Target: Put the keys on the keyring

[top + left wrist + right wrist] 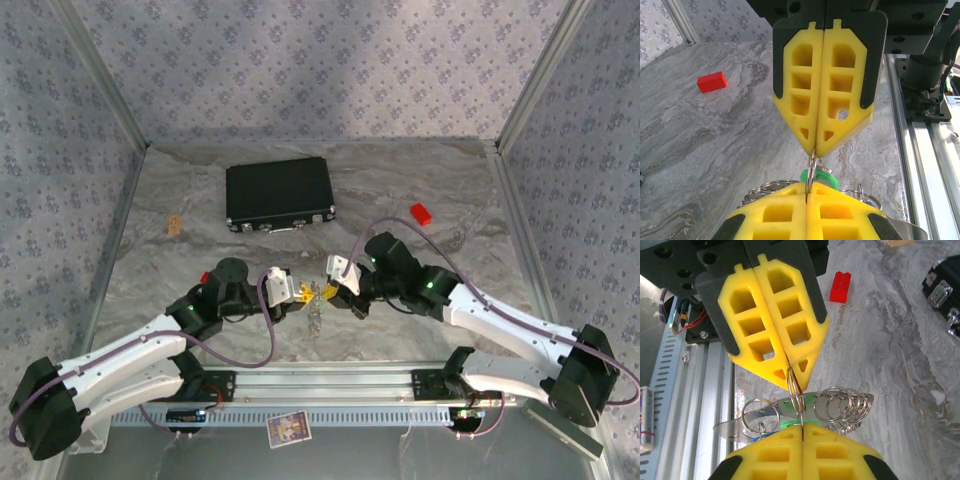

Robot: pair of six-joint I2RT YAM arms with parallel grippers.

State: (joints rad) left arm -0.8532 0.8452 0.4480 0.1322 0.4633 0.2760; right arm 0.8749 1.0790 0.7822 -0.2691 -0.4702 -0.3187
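Yellow jaws of the left gripper [806, 192] and right gripper [815, 149] meet tip to tip, both clamped on the keyring [772, 411], by the middle of the near edge of the desk [400, 180]; the green-headed key [819, 176] dangles alongside.

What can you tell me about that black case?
The black case is a flat, closed rectangle, like a briefcase. It looks dark and hard, with shiny metal latches on its near edge. It lies flat on the marble table, toward the far side, alone; nothing touches it but the table.
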